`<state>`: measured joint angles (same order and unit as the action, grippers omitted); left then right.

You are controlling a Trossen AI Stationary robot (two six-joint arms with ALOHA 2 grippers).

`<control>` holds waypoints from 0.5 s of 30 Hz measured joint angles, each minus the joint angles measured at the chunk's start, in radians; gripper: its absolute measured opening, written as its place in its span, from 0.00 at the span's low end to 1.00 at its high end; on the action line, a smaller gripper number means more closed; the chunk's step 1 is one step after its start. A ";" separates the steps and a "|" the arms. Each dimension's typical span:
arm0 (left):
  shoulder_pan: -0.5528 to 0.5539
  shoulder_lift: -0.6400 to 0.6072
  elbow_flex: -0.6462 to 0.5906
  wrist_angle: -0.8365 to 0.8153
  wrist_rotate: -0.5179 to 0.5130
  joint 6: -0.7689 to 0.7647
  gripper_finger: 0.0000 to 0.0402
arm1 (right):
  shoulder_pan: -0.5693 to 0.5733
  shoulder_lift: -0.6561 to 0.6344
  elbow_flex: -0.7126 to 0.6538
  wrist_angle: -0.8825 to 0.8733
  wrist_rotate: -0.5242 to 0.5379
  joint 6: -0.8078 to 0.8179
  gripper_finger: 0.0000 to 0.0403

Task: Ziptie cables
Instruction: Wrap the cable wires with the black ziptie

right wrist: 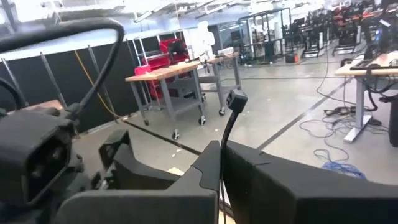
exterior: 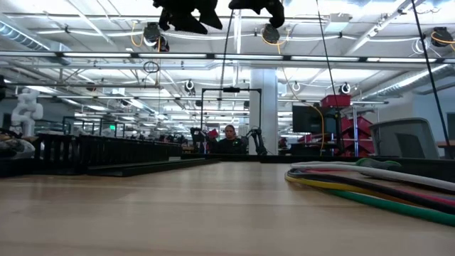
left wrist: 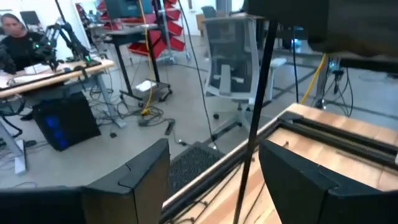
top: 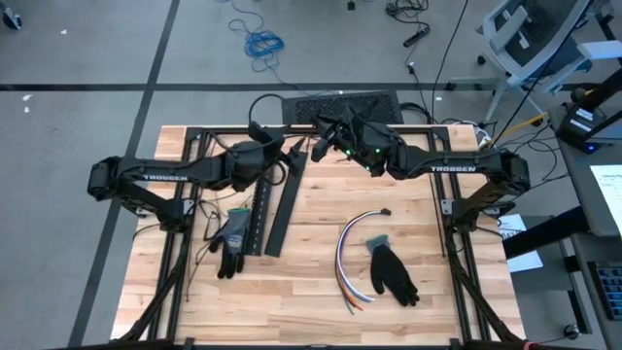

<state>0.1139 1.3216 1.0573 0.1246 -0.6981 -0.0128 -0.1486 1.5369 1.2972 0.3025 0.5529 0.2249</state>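
Note:
The cables [top: 352, 258], a loose curved bundle of white, grey, orange and blue wires, lie flat on the wooden table right of its middle; the low view shows the cables [exterior: 370, 185] near the camera. Both grippers are raised over the table's far middle, facing each other. My right gripper [right wrist: 222, 149] is shut on a thin black zip tie [right wrist: 231, 124]. My left gripper [left wrist: 216, 146] is open, and a thin black strand [left wrist: 252, 124] coming from the right gripper runs between its fingers without touching them. My right gripper pinches the zip tie's strap [right wrist: 222, 167] between its two shut fingers, a short way behind the small square head [right wrist: 236, 99]. The head end sticks out past the fingertips, clear of the table. The gripper points about level.
Two black strips, one slotted and one plain, lie left of the middle, with a black glove [top: 231, 238] beside them. A second black glove [top: 394, 274] lies against the cables' right side. A black mat [top: 340, 105] lies at the table's far edge. A person sits at a desk [left wrist: 12, 37] beyond the table.

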 joint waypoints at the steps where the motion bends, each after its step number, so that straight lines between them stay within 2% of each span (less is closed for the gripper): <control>1: -0.004 0.001 0.000 0.008 0.000 -0.003 0.60 | 0.000 0.007 0.000 0.022 0.000 0.001 0.00; 7: -0.025 0.036 0.000 0.038 -0.004 -0.005 0.60 | 0.001 0.035 0.000 0.063 -0.005 0.030 0.00; 15: -0.025 0.065 0.000 0.094 -0.085 0.024 0.60 | 0.024 0.038 0.000 0.070 -0.004 0.052 0.00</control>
<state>0.0891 1.3867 1.0573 0.2183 -0.7836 0.0109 -0.1247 1.5749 1.2968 0.3725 0.5492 0.2768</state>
